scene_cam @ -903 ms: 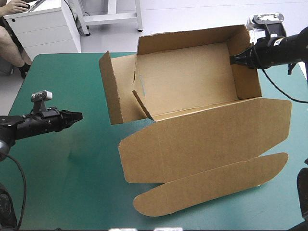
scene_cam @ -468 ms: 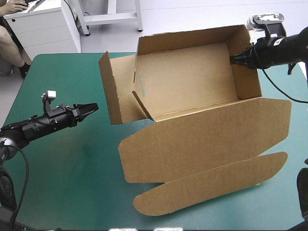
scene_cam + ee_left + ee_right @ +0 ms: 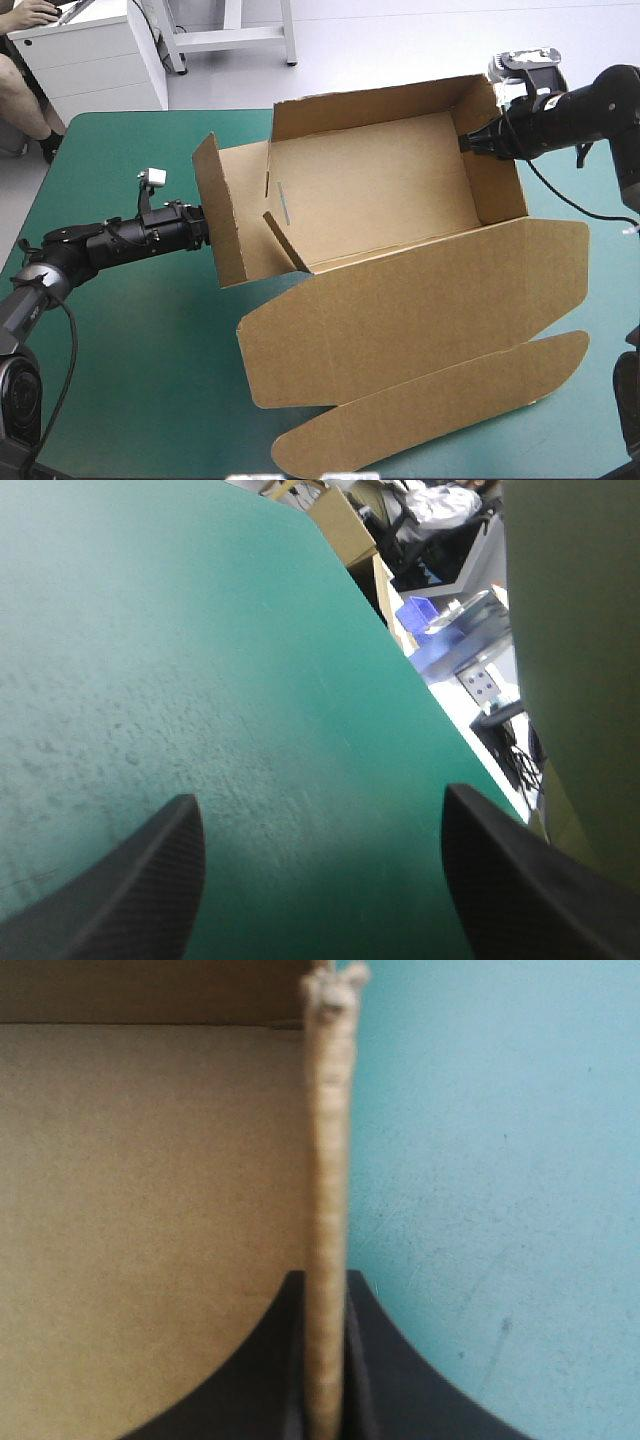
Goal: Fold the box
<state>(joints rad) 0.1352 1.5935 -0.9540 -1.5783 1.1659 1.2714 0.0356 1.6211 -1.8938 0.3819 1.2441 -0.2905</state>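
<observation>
Illumination: bright, diffuse, overhead. The box [image 3: 370, 190] casts soft, narrow shadows on the teal-green surface [image 3: 130, 350]; the left wrist view shows a pale sheen there.

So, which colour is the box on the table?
Plain brown; the box shows best in the high view.

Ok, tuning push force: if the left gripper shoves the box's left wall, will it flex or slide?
Likely flexes: the left wall is one thin sheet on a crease. The box probably won't slide: the right gripper pinches its right wall.
</observation>
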